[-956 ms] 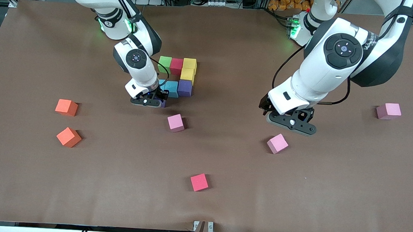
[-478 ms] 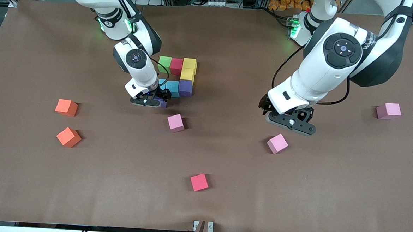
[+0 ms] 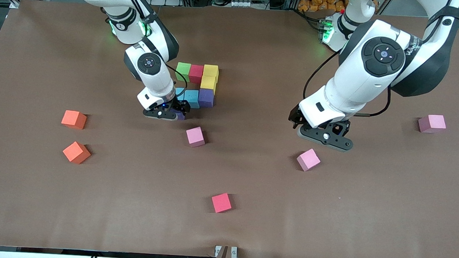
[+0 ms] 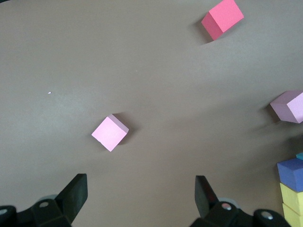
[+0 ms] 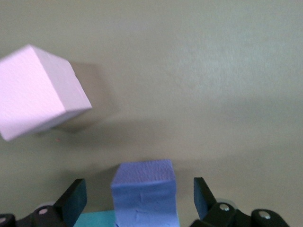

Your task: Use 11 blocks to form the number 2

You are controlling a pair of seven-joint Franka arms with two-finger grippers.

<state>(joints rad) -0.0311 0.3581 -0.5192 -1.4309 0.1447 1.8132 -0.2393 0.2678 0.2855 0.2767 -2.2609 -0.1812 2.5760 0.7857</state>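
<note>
The blocks in place form green (image 3: 183, 69), red (image 3: 196, 73) and yellow (image 3: 211, 70) in a row, a yellow (image 3: 208, 82) below, then light blue (image 3: 192, 98) and purple (image 3: 206, 97). My right gripper (image 3: 171, 111) is open, its fingers astride a second purple block (image 5: 144, 189) without touching it; that block rests on the table against a light blue one (image 5: 94, 220). Loose pink blocks (image 3: 308, 159) lie at the middle (image 3: 195, 136), under my left arm and toward the left arm's end (image 3: 432, 123). My left gripper (image 3: 322, 138) hangs open and empty over bare table beside the pink block (image 4: 110, 132).
Two orange cubes (image 3: 73, 119) (image 3: 76, 152) sit toward the right arm's end of the table. A lone red-pink cube (image 3: 221, 202) lies nearer the front camera. Brown table cover (image 3: 131, 202) spreads wide around them.
My right gripper has opened and let go of the purple block, then risen slightly. The left arm has barely moved.
</note>
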